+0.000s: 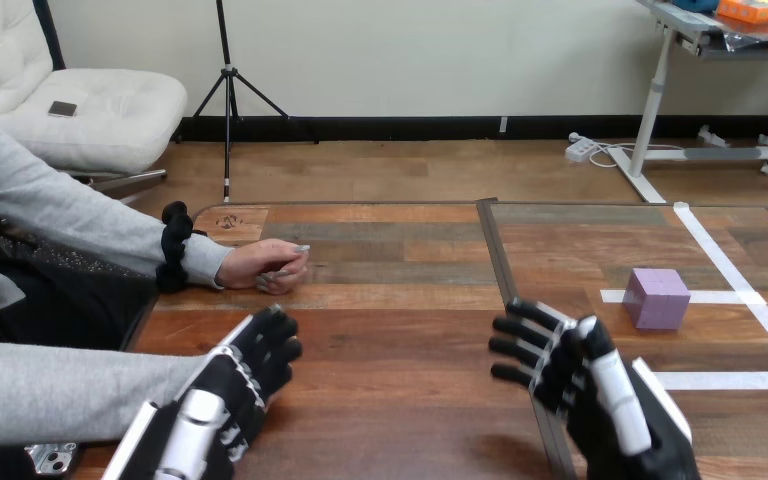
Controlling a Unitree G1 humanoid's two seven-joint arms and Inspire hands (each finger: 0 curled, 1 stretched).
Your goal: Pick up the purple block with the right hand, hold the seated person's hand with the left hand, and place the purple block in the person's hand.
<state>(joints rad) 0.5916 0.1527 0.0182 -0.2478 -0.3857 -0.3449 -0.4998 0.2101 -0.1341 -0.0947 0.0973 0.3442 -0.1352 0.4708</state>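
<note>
Head view: purple block point(657, 297) resting on table point(390, 350).

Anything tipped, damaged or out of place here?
Nothing stands out: the purple block sits flat at the white tape, the person's hand rests on the table, and the left hand and right hand are open.

Surface point(390, 350) spans the lower two thirds of the frame.

- Block point(657, 297): right of centre, standing on the surface over a strip of tape point(725, 297) that runs toward the right edge.
- Person's hand point(268, 265): left of centre, resting on the surface near its left edge, level with the block and well apart from it.
- Left hand point(235, 385): lower left, just below the person's hand, not touching it.
- Right hand point(565, 375): lower right of centre, below and left of the block, near it but apart.
- Open surface lies between the two hands.
</note>
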